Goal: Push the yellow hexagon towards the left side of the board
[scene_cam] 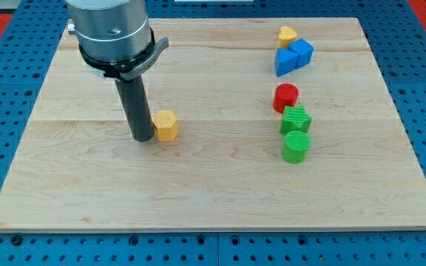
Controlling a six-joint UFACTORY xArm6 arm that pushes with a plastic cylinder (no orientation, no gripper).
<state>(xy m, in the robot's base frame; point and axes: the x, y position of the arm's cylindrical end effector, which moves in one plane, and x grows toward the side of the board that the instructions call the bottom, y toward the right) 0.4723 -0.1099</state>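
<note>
1. One small yellow hexagonal block (166, 126) sits left of centre on the pale wooden surface (213, 192).
2. My tip (143, 138) stands touching or just beside the block's left face, the wrong side for a leftward shove.
3. No jaws exist on this rod, so nothing is held.
4. Judged step: repositioning; the tip must circle to the block's right face, then push left.
5. Well apart to the view's right: yellow rounded block (287, 35), two blue blocks (293, 56), red cylinder (286, 97), green star (296, 119), green cylinder (296, 147).

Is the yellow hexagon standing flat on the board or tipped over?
Flat: the yellow hexagon shows its top face level on the board, beside my tip.
</note>
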